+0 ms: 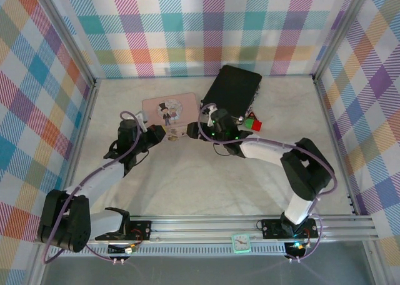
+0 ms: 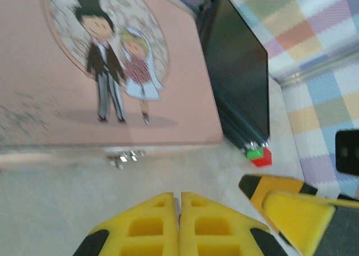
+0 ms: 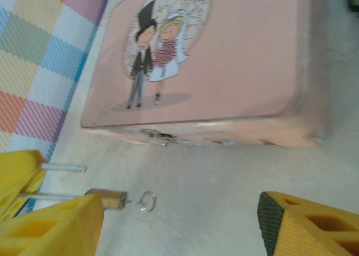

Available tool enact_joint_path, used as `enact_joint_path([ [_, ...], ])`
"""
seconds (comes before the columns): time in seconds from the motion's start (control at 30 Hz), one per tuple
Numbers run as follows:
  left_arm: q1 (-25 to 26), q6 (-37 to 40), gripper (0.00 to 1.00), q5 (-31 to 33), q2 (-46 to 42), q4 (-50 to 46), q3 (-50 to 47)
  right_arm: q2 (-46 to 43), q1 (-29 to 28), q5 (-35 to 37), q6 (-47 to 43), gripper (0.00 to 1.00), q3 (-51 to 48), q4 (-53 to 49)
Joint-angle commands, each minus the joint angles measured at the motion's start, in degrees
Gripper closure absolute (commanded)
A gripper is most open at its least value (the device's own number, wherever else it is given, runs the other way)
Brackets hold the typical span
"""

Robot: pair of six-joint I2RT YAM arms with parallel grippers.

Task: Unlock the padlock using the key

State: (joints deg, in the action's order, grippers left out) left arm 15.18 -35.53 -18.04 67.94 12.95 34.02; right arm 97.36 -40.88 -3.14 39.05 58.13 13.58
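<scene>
The turning step is done: the key (image 3: 146,201) is sitting, it seems, in the body of the padlock (image 3: 106,199), its round head poking out. The left hand (image 2: 179,202), fingers together, is clamping the shackle and holding the padlock just in front of the tin (image 1: 181,100), near the middle of the tabletop (image 1: 206,179). The right hand (image 3: 179,208) is gaping wide, with the key's head lying untouched between its fingers. Next it is likely needing to back away while the left hand is setting the padlock down. One shackle leg is ending clear of the body. The tabletop is looking pale and smooth, the box (image 1: 232,88) and blocks (image 1: 252,124) are sitting toward its far edge, and plaid walls (image 1: 206,22) are rising round it.
</scene>
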Motion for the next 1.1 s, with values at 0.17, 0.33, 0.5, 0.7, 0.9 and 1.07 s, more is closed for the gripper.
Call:
enact_joint_path([
  [0.17, 14.23, -1.06, 1.00, 0.74, -1.71, -8.30, 2.45, -11.94, 6.29, 14.03, -9.14, 0.12, -4.78, -20.62],
  [0.33, 23.26, -2.98, 1.00, 2.22, 5.76, -5.78, 4.23, -17.26, 10.50, 19.74, -10.56, 0.08, -6.99, -26.74],
  [0.5, 29.54, -4.76, 1.00, 2.32, 17.05, -0.46, 7.87, -23.28, 13.57, 22.58, -10.19, 0.05, -11.17, -26.80],
  [0.7, 30.38, -8.57, 1.00, -1.29, 29.37, 7.44, 11.30, -28.26, 16.60, 22.38, -9.84, 0.04, -15.15, -26.17],
  [0.9, 30.43, -8.96, 0.85, -0.53, 33.39, 7.58, 12.91, -30.46, 19.77, 23.01, -11.10, 0.03, -17.80, -25.93],
  [1.07, 30.31, -8.41, 0.66, 0.93, 32.58, 5.22, 13.75, -29.92, 24.03, 22.76, -13.87, 0.03, -19.43, -22.98],
])
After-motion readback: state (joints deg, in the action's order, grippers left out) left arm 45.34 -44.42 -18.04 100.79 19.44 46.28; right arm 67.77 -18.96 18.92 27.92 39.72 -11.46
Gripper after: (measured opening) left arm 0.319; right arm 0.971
